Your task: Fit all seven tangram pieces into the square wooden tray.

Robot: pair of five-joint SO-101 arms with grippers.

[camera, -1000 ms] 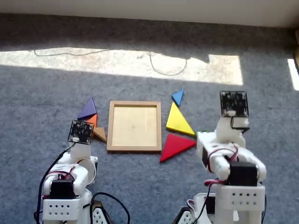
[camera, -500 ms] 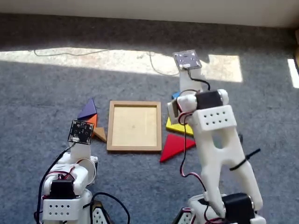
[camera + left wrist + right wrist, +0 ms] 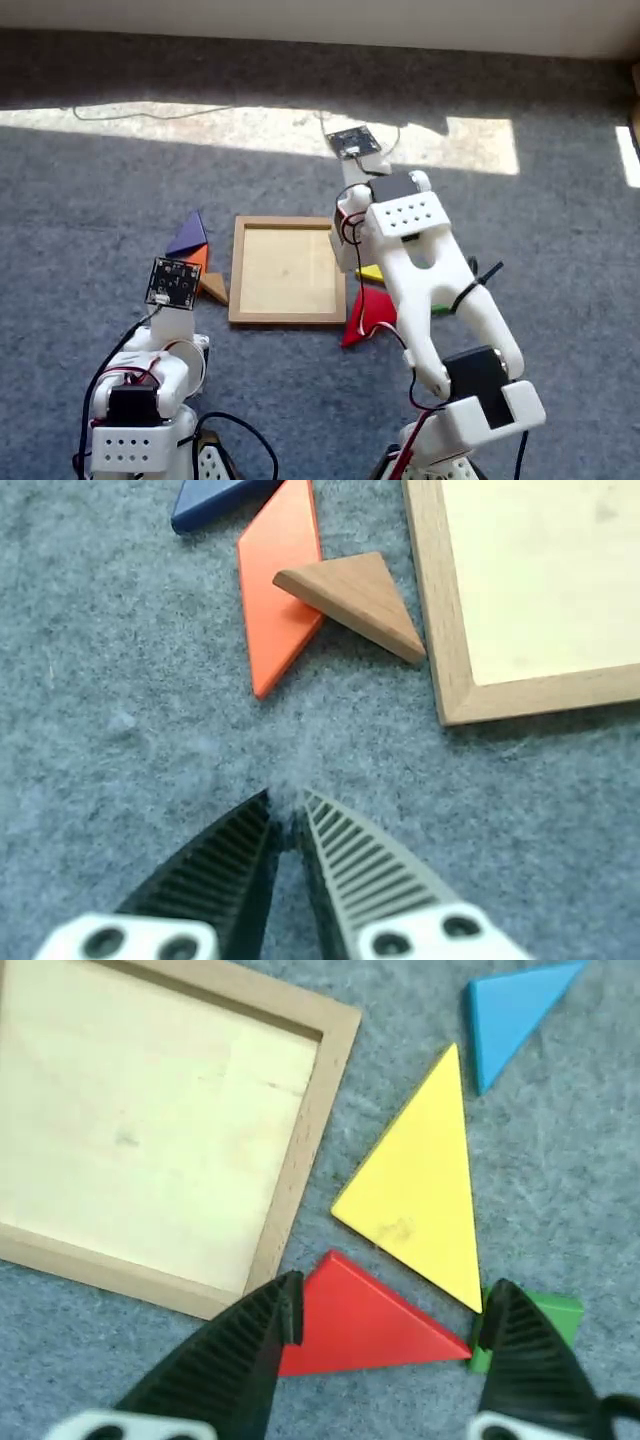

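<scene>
- We see the left arm (image 3: 150, 375) folded low in the lower left of the high view. The left gripper (image 3: 285, 798) hangs over the grey carpet (image 3: 90, 230), its claw narrow with only a slit between the tips, and it holds nothing.
- Left of the tray lie the purple triangle (image 3: 188, 235), the orange parallelogram (image 3: 198, 258) and the brown triangle (image 3: 213, 288), which touches the orange edge.
- The square wooden tray (image 3: 236, 270) sits at centre frame.
- Right of it are the yellow triangle (image 3: 425, 1200), the red triangle (image 3: 370, 312), the green piece (image 3: 545, 1315) and the blue triangle (image 3: 510, 1015).
- The right arm (image 3: 430, 280) stretches from the lower right up over the tray's right rim. The right gripper (image 3: 392, 1310) is spread wide, with one tip at each side of the red triangle.
- A second ago the right arm sat folded at the right. It has since extended and swung leftward, while the left arm and the pieces have kept their places.
</scene>
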